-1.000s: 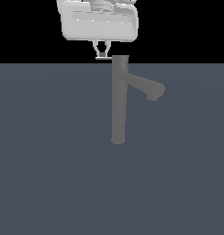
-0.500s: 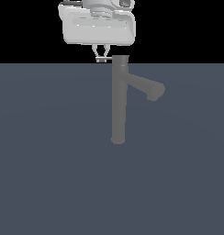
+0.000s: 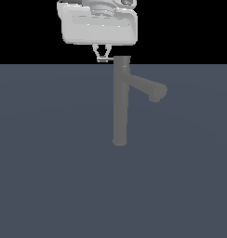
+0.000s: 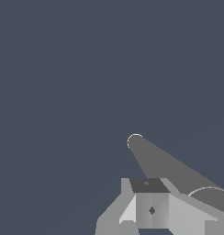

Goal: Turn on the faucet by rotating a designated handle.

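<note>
Exterior view shows the faucet (image 3: 120, 102) standing upright near the middle of the blue-grey desk (image 3: 50, 176), a tall matte grey column with its thick spout (image 3: 149, 88) sloping down toward the exterior view's right. The hand (image 3: 103, 57) hangs from its pale housing just beside the column's top, on the exterior view's left of it, level with the cap. Its two thin fingers (image 3: 97, 52) taper inward until the tips lie very close together, with a thin light bar from the column crossing them at the tips. This could be the handle, though it is too small to tell, and whether the tips actually grip it cannot be told either.

Wrist view looks straight down: the column (image 4: 169, 167) stretches away to its rounded foot on the desk (image 4: 63, 92), with the hand's (image 4: 150, 209) pale fingers (image 4: 130, 211) crowded next to the cap. The handle cannot be picked out there.
</note>
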### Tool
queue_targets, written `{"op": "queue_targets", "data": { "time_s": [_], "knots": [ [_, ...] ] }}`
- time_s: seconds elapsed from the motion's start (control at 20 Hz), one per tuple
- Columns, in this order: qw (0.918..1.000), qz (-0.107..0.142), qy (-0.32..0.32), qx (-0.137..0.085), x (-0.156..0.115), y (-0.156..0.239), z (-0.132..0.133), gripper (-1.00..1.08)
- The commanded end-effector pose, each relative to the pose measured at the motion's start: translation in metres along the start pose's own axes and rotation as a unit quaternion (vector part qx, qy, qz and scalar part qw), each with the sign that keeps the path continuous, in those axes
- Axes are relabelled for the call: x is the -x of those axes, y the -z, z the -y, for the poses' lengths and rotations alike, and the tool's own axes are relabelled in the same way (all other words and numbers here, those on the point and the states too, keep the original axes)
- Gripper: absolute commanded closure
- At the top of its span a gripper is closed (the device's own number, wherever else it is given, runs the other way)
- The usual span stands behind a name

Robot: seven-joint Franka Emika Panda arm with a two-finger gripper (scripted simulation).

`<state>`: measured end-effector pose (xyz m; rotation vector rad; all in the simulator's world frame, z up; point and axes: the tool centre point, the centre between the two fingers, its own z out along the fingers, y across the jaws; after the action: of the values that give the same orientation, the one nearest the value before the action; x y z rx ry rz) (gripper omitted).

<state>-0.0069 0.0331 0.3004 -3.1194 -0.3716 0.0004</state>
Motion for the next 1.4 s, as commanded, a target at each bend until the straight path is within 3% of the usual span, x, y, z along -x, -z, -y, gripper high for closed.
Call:
{"op": "queue_targets", "data": {
  "time_s": [0.0,0.4,0.5,1.2,1.35],
  "knots": [
    [1.0,0.0,0.0,0.0,0.008,0.0,0.002,1.08],
    [1.0,0.0,0.0,0.0,0.033,0.0,0.009,1.08],
    [1.0,-0.004,0.003,0.001,0.025,0.0,0.011,1.08],
    [1.0,0.0,0.0,0.0,0.077,0.0,-0.013,1.08],
    [0.9999,-0.006,0.009,0.002,0.067,0.001,-0.01,1.08]
  ]
}}
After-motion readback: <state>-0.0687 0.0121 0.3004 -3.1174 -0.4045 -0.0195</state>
